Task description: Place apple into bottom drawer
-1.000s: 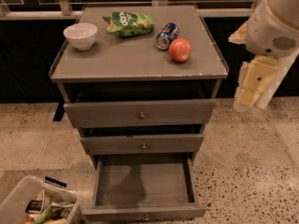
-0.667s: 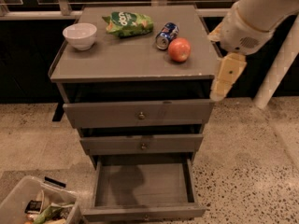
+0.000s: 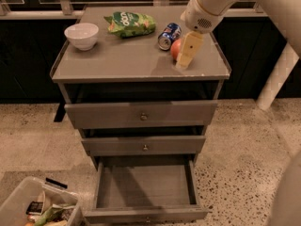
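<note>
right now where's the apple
In the camera view, the apple sits on the cabinet top near its right edge, beside the blue can, partly hidden behind the tool.

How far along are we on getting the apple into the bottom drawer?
Done: the bottom drawer stands pulled open. In hand: the gripper hangs right at the apple on the cabinet top, beside the blue can; not lifted. Left: grasp, carry down, release inside the drawer.
</note>
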Action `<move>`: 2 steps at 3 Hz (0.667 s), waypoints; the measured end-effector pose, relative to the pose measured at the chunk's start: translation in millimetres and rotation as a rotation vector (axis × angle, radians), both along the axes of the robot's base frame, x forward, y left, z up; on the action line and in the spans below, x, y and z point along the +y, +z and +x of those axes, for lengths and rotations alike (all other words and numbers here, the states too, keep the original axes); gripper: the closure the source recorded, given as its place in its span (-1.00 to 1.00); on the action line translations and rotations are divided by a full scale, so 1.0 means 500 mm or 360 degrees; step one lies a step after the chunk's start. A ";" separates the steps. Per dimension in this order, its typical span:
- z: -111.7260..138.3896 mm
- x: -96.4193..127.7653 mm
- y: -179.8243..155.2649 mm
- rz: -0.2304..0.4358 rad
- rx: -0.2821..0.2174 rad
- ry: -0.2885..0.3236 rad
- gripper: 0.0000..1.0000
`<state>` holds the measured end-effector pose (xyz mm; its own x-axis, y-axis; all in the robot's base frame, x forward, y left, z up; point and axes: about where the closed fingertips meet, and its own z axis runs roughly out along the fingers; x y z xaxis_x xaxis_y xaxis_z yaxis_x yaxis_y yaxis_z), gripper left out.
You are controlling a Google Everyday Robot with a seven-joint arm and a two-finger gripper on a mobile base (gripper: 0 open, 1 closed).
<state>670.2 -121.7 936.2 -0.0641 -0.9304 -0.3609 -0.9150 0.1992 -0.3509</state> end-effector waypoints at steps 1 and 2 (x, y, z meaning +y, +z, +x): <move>0.030 0.014 0.037 0.0037 -0.0068 0.0000 -1.00; 0.030 0.014 0.037 0.0037 -0.0068 -0.0001 -1.00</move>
